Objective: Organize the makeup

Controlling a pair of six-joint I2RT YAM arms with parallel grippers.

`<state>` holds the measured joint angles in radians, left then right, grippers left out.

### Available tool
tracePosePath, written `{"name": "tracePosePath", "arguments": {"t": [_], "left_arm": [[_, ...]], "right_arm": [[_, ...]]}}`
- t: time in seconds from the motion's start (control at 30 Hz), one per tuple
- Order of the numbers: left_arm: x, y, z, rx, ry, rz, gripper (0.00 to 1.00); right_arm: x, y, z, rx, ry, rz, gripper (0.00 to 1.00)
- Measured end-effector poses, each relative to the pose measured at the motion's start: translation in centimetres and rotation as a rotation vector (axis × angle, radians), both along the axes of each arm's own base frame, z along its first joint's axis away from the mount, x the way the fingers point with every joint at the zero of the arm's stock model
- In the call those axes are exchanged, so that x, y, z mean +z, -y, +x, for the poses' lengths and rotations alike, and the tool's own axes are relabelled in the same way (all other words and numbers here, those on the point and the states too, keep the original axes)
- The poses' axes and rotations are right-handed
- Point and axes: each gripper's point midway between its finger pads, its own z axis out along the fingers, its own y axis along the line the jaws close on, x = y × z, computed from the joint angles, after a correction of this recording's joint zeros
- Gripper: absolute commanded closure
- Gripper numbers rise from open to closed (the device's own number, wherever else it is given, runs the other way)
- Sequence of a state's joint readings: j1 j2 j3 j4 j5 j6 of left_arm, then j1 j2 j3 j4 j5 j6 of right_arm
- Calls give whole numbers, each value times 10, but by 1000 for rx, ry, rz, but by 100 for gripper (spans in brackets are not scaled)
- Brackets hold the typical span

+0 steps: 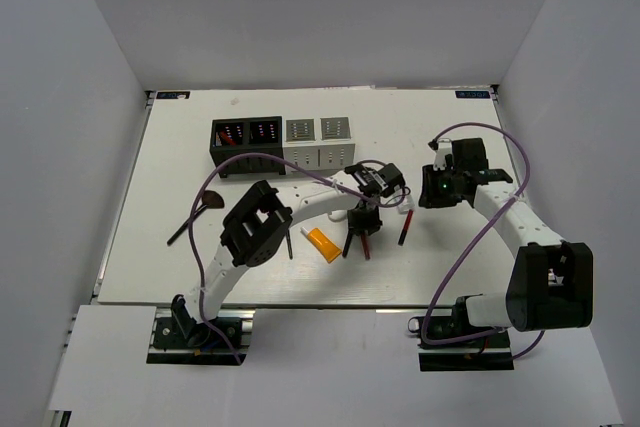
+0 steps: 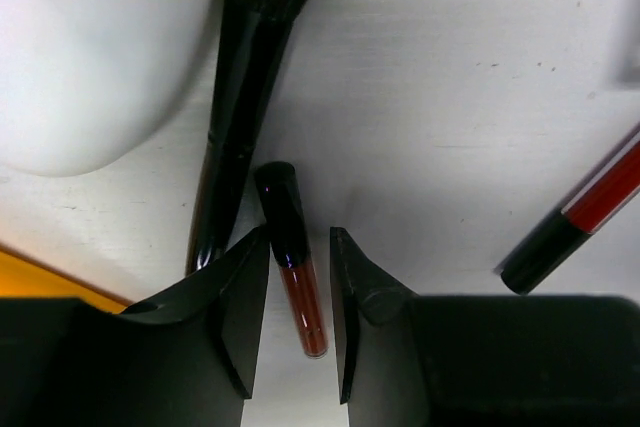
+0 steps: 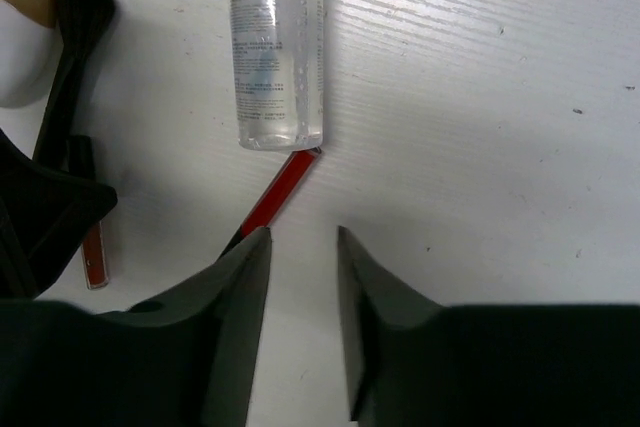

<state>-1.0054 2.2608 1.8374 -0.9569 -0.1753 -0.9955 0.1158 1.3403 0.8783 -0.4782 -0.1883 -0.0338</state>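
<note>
The left gripper (image 2: 300, 235) sets its black wedge-shaped jaws either side of a slim, glossy gloss tube (image 2: 298, 287) with a red body and black cap. The tube lies on the white, finely grained tabletop (image 2: 450, 97); whether the jaws pinch it I cannot tell. Just left of the tube lies a smooth black brush handle (image 2: 235, 127), and beyond that a smooth white rounded object with a tan end. Right of the tube, apart, lies another red-and-black gloss tube. Further right, the right gripper (image 3: 302, 232) holds its jaws spread over tabletop, near a clear cylindrical bottle (image 3: 275, 47).
</note>
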Motion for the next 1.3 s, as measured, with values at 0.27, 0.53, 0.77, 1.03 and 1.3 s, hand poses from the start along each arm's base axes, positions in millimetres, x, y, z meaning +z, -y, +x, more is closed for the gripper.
{"name": "tracePosePath", "arguments": {"t": [0.27,0.53,0.77,1.03,1.3], "left_arm": [[0,7,-1,-34,-11,-19,97],[21,5,4,-99,57,-73,100],[175,-33,60,-26,424,-260,100],[285,-195,153,361,889,-125,100],[266,-280,191,472,1027,202,100]], "right_arm": [[2,-1,1,10,7,20,49],[8,-5,1,38,24,50,39],[27,-24,-8,204,104,129,11],[40,-44,-18,369,170,203,60],[31,-46,-25,396,155,215,58]]}}
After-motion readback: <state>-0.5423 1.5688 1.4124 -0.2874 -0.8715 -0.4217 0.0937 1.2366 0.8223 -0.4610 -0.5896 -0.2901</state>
